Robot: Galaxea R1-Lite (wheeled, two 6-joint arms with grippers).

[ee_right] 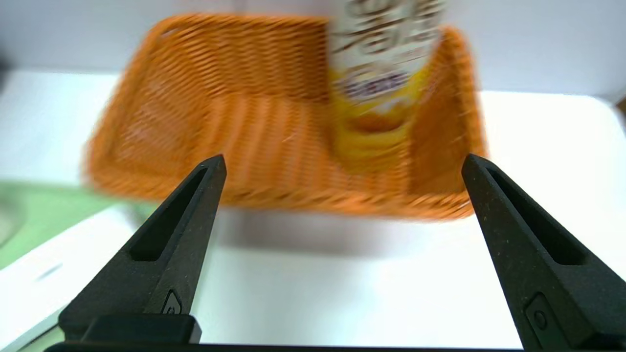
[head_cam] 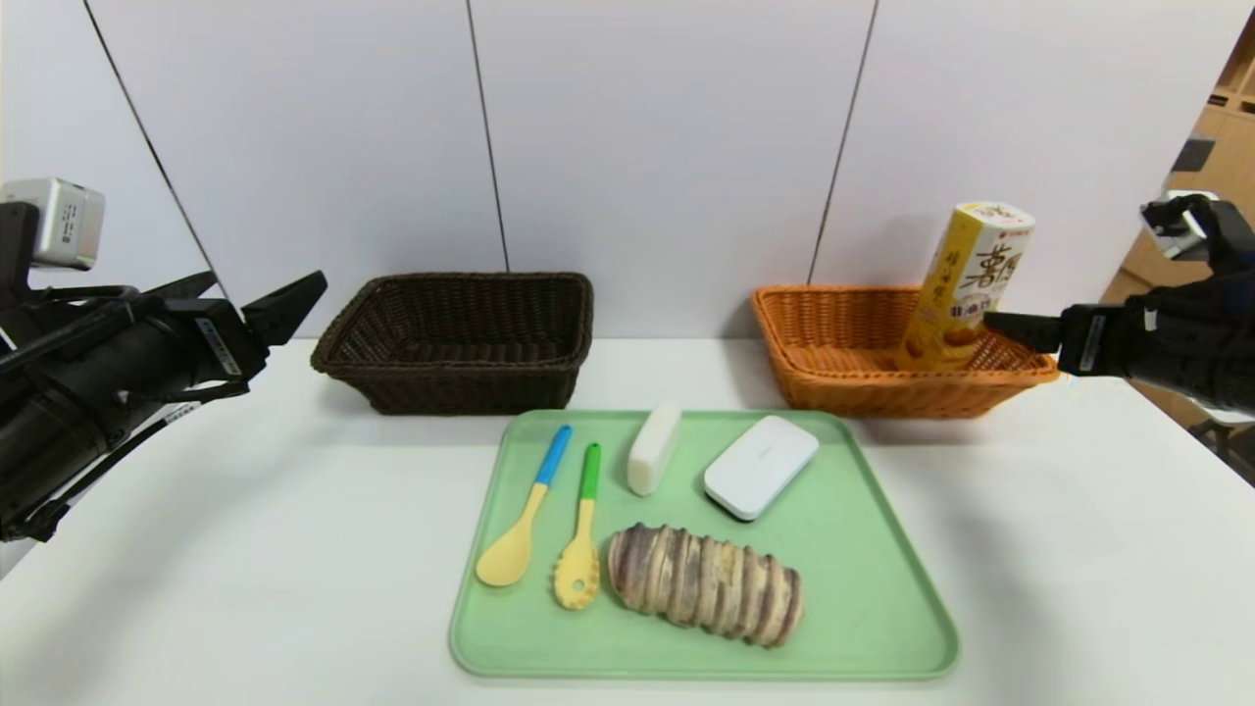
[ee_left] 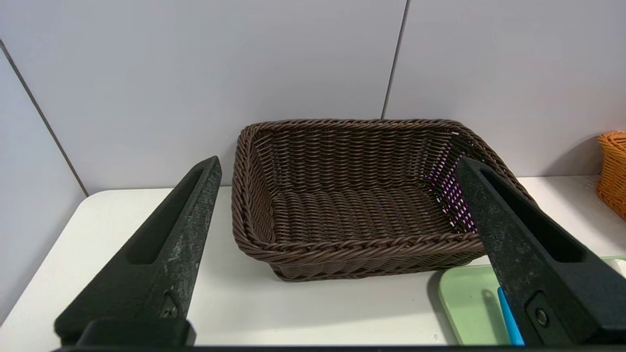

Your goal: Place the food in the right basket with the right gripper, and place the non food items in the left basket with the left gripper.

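1. Tall yellow hexagonal snack carton (head_cam: 966,289) stands slightly tilted inside the orange-tan wicker basket (head_cam: 843,378), at its right end.
2. Right gripper (ee_right: 342,164) sits just right of that basket; jaws spread wide, holding nothing, clear of the carton.
3. Striped beige and purple-brown bread loaf (head_cam: 704,584) lies on the pale green tray (head_cam: 873,598).
4. Same tray: blue-handled yellow spoon (head_cam: 529,520), green-handled yellow spoon (head_cam: 581,549), small white bar (head_cam: 654,447), flat white rounded box (head_cam: 760,465).
5. Dark brown wicker basket (ee_left: 352,205) holds nothing.
6. Left gripper (ee_left: 337,166) hovers left of the dark basket, jaws wide, empty.
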